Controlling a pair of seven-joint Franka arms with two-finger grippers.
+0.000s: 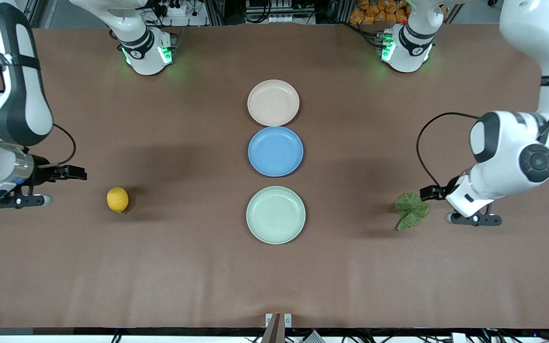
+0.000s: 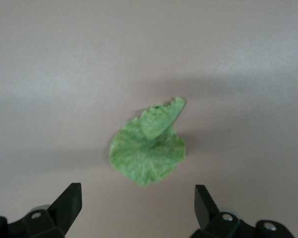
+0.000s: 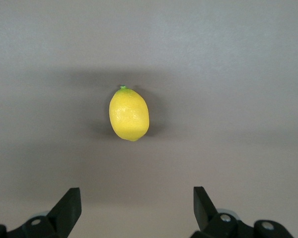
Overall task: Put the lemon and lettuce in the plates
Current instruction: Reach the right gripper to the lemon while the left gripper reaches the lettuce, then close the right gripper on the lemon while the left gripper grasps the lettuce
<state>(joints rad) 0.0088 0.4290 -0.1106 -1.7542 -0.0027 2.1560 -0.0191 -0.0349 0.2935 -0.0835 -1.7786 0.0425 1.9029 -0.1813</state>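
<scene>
Nothing placed yet; lemon [image 1: 117, 199] and lettuce [image 1: 411, 210] both on surface [image 1: 160, 267]; beige plate [image 1: 273, 102] and green plate [image 1: 275, 215] empty; left tool [image 2: 138, 208] and right tool [image 3: 137, 208] released, empty, each just short of its item.

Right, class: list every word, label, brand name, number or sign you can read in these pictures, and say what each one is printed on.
None can be read.
The lemon, the lettuce, the beige-pink plate, the blue plate and the mint green plate carry no print.
The table is plain brown.
Small dark marks near the lit rings on the arm bases are too small to read.
</scene>
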